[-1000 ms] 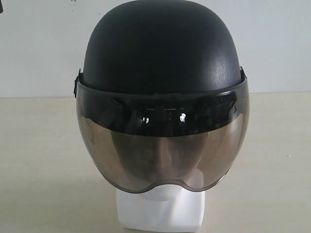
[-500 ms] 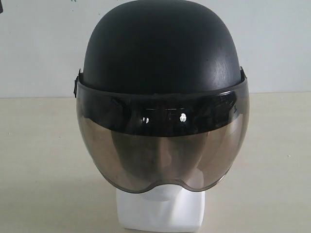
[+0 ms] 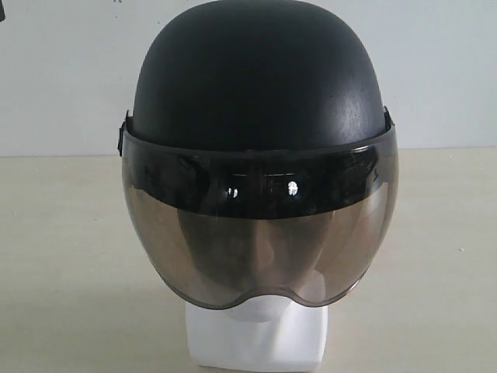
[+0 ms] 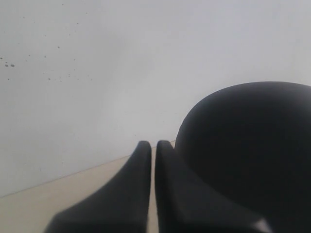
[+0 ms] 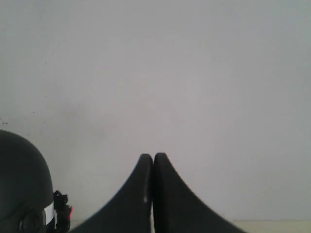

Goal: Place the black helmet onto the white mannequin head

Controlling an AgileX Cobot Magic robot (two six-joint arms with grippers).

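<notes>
The black helmet point(image 3: 260, 78) sits on the white mannequin head point(image 3: 256, 342), facing the exterior view. Its smoky visor point(image 3: 260, 241) hangs down over the face, so only the chin and blocky neck base show below it. Neither gripper appears in the exterior view. In the left wrist view my left gripper point(image 4: 153, 144) is shut with nothing between its fingers, and the helmet's shell point(image 4: 248, 141) bulges close beside it. My right gripper point(image 5: 153, 156) is shut and empty in the right wrist view, with the helmet's side point(image 5: 22, 184) off at the frame's edge.
A beige tabletop point(image 3: 62, 256) spreads around the mannequin head, and a plain white wall point(image 3: 62, 70) stands behind it. Both wrist views look mostly at that wall.
</notes>
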